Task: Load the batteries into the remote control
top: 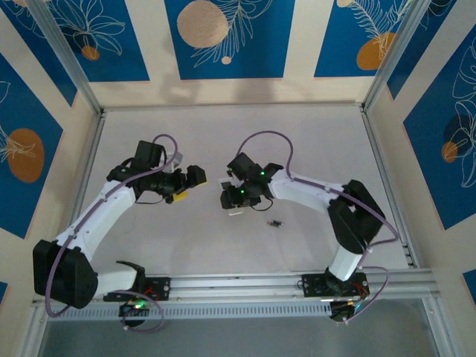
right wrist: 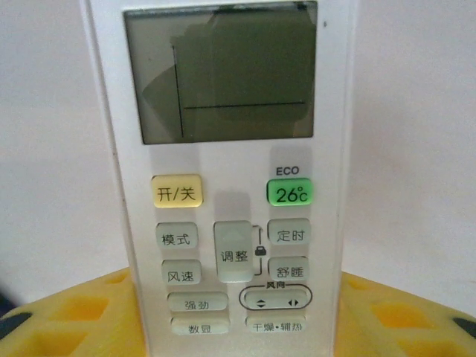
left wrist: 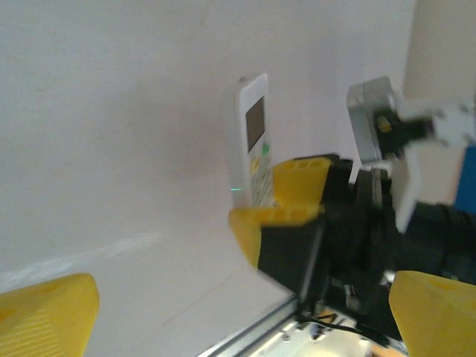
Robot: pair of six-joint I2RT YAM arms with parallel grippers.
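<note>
Two right fingers (right wrist: 67, 320) flank remote (right wrist: 230, 186); left fingers (left wrist: 44, 312) wide.

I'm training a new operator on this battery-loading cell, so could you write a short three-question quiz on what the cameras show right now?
1. True or false: the remote stands between the yellow fingers of the right hand.
2. Multiple choice: where is the loose battery?
A) lying on the table near the right arm
B) held in the left hand
C) resting on top of the remote
3. Fill in the blank: the left hand's jaws stand ____.

Key: 1 true; 2 A; 3 open.
</note>
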